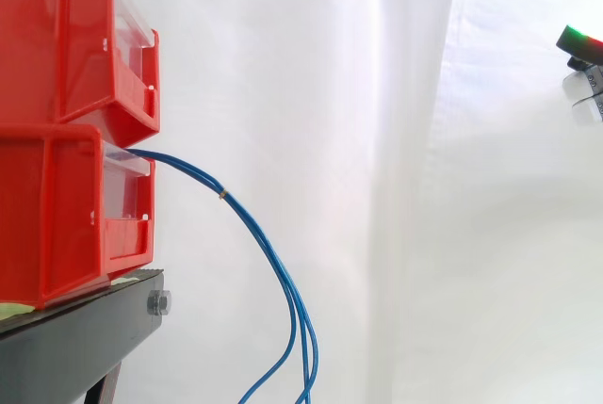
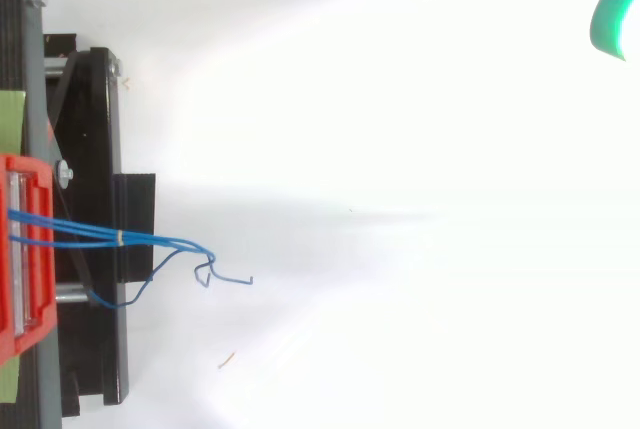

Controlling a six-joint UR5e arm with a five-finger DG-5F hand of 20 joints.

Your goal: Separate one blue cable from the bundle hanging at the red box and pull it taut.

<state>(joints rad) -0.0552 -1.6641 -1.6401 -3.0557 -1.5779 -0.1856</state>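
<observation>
A bundle of thin blue cables comes out of the front of the lower red bin. A small band ties the cables together a short way out, and below it they hang down in a slack curve past the bottom edge. From above, the cables run right from the red bin and end in loose bent tips. My hand is far off at the upper right edge, well clear of the cables. In the top view the hand glows green in the upper right corner.
A second red bin is stacked on the lower one, both on a black stand with a bolt at its end. A white curtain hangs behind. A small orange scrap lies below the cables.
</observation>
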